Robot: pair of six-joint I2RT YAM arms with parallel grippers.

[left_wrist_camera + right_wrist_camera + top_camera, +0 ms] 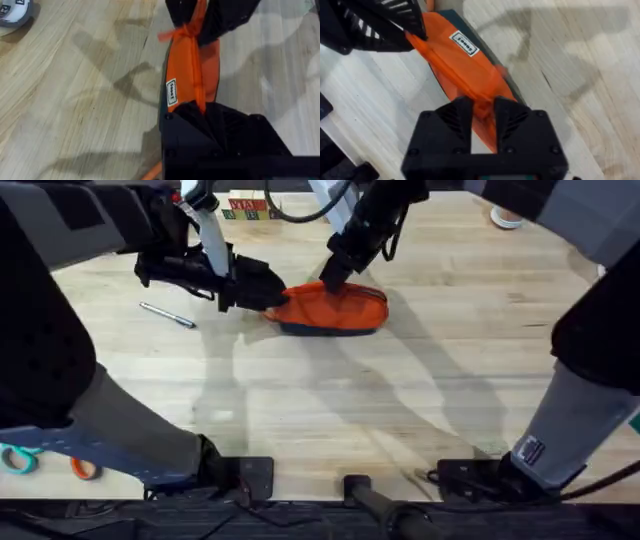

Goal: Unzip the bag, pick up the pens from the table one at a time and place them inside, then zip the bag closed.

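The left arm grips the orange pencil pouch on the wooden table by its left end, with the right closing on the zip near the middle.

The table (pixel 420 380) carries the pouch (pixel 335 310) near its far middle, navy base down. The left gripper (pixel 268 292) is clamped on the pouch's left end. The right gripper (pixel 482 117) comes from above, its fingers narrowed onto the zip line near the orange pull (pixel 175 34). A silver-grey pen (pixel 166 314) lies well apart to the left. Risk, as I judge it: if the left hold slips, the soft pouch would drag along with the pull rather than the zip running, or fabric would bunch and jam the slider.
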